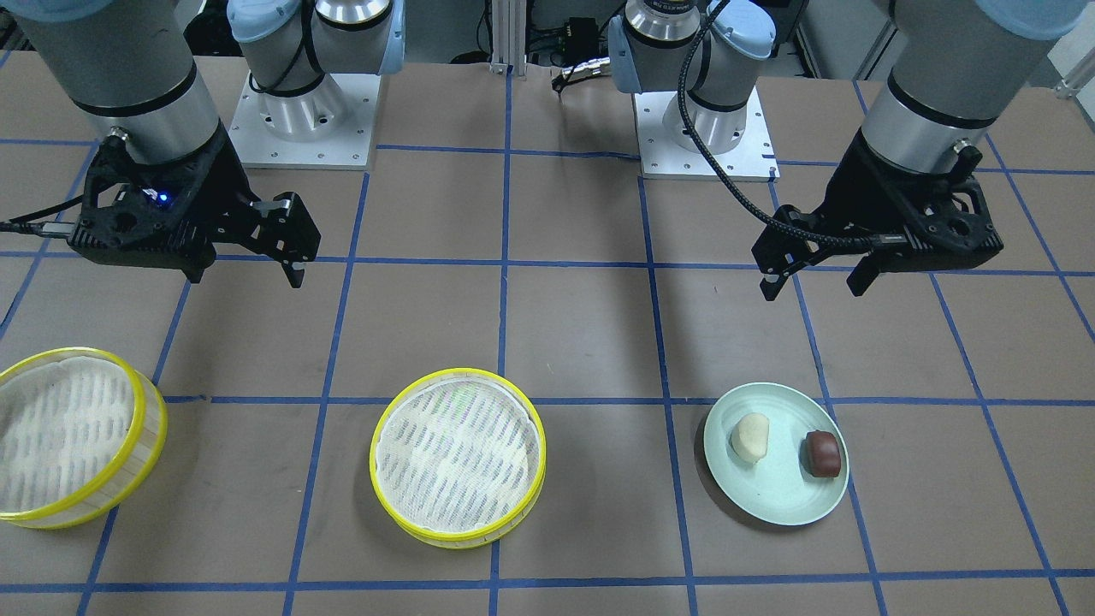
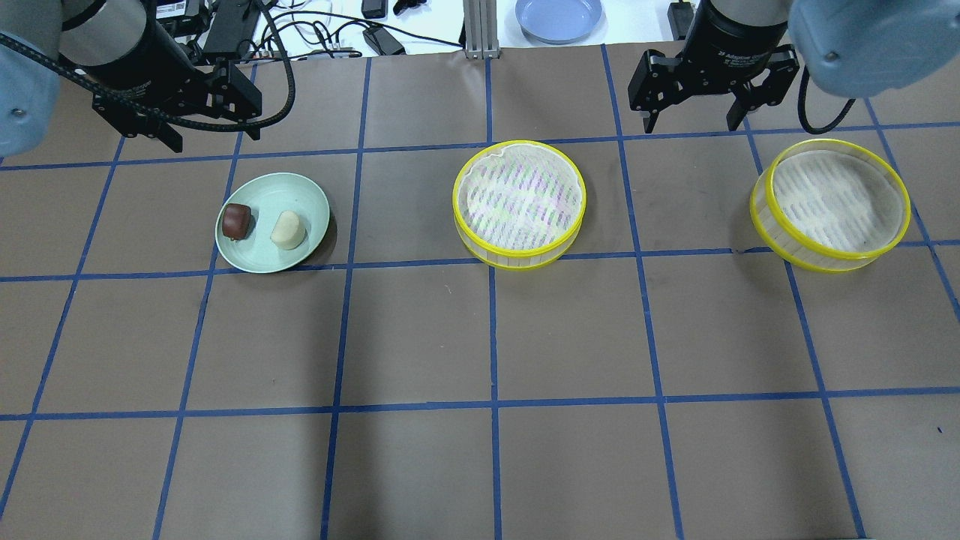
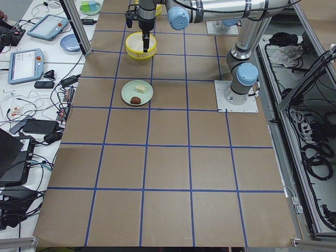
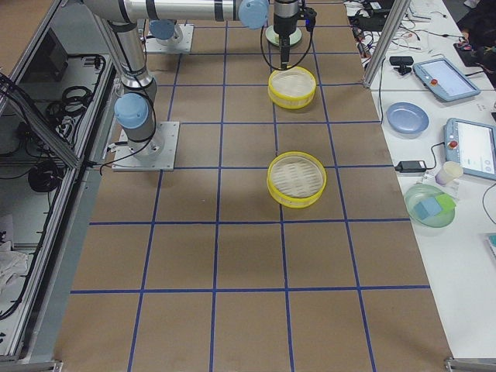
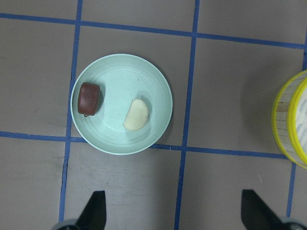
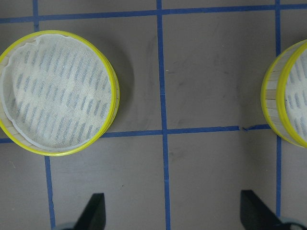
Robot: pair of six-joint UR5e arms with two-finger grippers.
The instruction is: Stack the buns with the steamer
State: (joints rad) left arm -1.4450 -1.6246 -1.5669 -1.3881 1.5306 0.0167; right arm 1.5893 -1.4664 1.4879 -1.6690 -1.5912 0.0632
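1. Overhead exterior view: the table is covered in brown paper and divided into squares by blue tape. Cables and a blue dish lie on a white surface past its top edge in this view.
2. A pale green plate stands on the robot's left part of the table. Both buns lie on it, apart from each other. The white bun is on the side toward the table centre and the brown bun is near the outer rim.
3. In the left wrist view, the brown bun's long axis runs nearly up and down the frame. The white bun's long axis tilts from upper right to lower left.
4. 2 yellow-rimmed, cloth-lined steamers stand on the paper: the centre steamer and the right steamer, well apart.
5. The left gripper hangs above the table near the plate, with its fingers apart and touching nothing. The right gripper hangs between the 2 steamers, likewise spread.
6. Each wrist view shows only 2 fingertips at its bottom edge and cuts off 1 steamer at its right edge. In the exterior right view, the near arm hides most of the plate and the buns cannot be made out.
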